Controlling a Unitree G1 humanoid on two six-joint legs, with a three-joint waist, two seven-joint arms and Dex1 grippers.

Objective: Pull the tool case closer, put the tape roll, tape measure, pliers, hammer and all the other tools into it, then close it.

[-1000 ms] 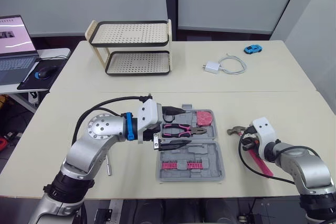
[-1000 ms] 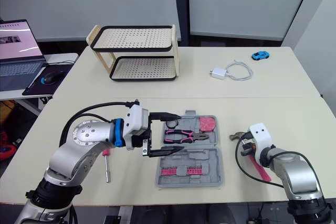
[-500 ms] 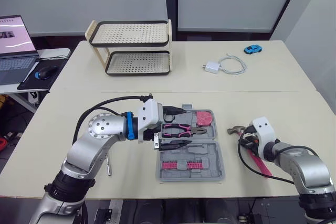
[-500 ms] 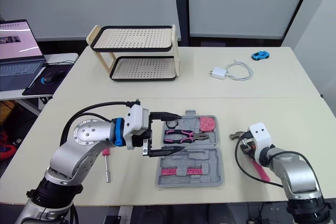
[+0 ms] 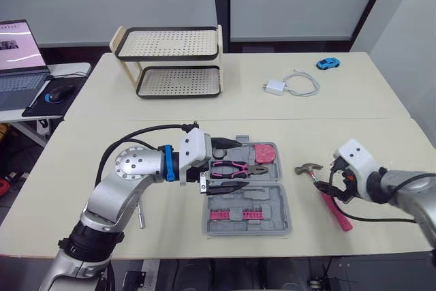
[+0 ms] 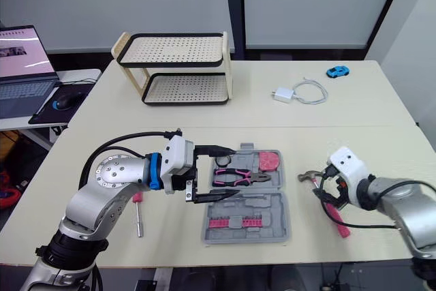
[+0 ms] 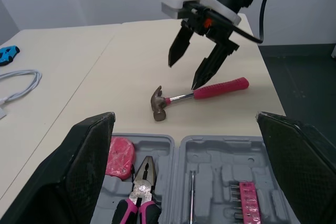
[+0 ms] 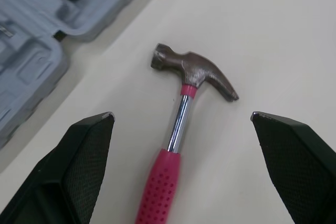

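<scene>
The case [image 5: 272, 206] lies open and flat on the table [image 5: 354, 107], in front of the robot. Its far half holds the pliers [image 7: 143, 182] and, to their right, a pink item [image 5: 264, 152]; I cannot tell which tool it is. The near half holds a row of pink bits [image 5: 235, 215].

The hammer [image 8: 177, 124] lies on the table, to the right of the case and apart from it. Its metal head points toward the case and its pink handle points away, toward the near right.

The right gripper [image 7: 184, 76] hangs over the hammer, about where the metal shaft meets the handle. Its two fingers are spread apart, one on each side of the hammer, and grip nothing. I cannot tell if the tips touch the table.

The left gripper [image 5: 242, 163] is over the left part of the case, also with its fingers wide apart and nothing between them. One finger is over the far edge and the other over the middle of the case.

A screwdriver [image 6: 138, 212] with a red handle lies on the table to the left of the case, under the left arm.

At the far side stand a rack [image 5: 170, 63] with two shelves, a charger [image 5: 276, 87] with its cable, and a blue toy car [image 5: 328, 64].
</scene>
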